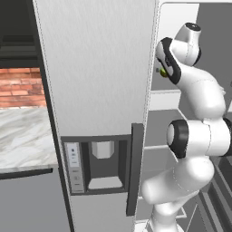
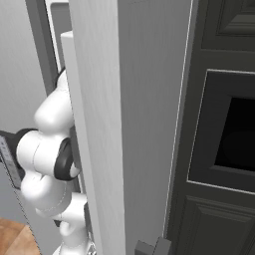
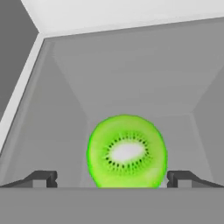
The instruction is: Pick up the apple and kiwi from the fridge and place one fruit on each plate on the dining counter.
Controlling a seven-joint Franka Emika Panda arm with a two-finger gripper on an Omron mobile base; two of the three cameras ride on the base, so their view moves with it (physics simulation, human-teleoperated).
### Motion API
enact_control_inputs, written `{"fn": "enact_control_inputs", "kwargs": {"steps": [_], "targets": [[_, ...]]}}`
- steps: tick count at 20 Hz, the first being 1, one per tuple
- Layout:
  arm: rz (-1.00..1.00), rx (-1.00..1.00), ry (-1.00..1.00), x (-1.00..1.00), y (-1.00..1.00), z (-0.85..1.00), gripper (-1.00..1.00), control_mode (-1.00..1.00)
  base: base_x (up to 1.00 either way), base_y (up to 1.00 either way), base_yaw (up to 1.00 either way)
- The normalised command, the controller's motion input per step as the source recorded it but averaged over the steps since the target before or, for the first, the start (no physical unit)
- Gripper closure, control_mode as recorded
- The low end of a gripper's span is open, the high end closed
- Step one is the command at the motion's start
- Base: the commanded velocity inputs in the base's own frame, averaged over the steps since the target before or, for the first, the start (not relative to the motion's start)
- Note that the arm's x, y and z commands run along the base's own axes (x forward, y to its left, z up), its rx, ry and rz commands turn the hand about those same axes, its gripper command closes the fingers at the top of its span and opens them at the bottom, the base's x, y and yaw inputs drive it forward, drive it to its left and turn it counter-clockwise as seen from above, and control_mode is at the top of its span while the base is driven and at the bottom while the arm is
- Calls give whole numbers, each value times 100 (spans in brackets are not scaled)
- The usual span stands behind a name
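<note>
Looking down the hand camera, I have the gripper spread to its widest, one dark fingertip on each side of the kiwi and neither one touching it. The fruit sits between them, nearer the right one, with its lime-green cut face turned straight toward me, resting on a pale shelf inside the fridge, grey walls closing in behind it and a white ceiling above.

From the left base camera the white arm reaches past the edge of the silver door with the water dispenser into the open compartment, and a small green speck beside the wrist is probably the same kiwi, though it is too small for me to be sure.

I judge this to be the approach for the first pick, with nothing held yet. I expect the kiwi to be light, fairly firm but bruisable, with a skin that could slip under hard pads. I would take it across its rounded brown sides at the widest part, fingers level with its middle, closing gently so it does not roll back along the shelf
</note>
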Motion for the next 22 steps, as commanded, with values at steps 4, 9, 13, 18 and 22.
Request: {"fn": "enact_control_inputs", "kwargs": {"steps": [4,9,13,18,22], "targets": [[0,0,0,35,-11,-6,-100,-100,0,0,0],[0,0,0,21,-9,-9,-100,-100,0,0,0],[0,0,0,0,0,-12,-100,-100,0,0,0],[0,0,0,0,0,-12,-100,-100,0,0,0],[0,0,0,0,0,-8,-100,-100,0,0,0]]}}
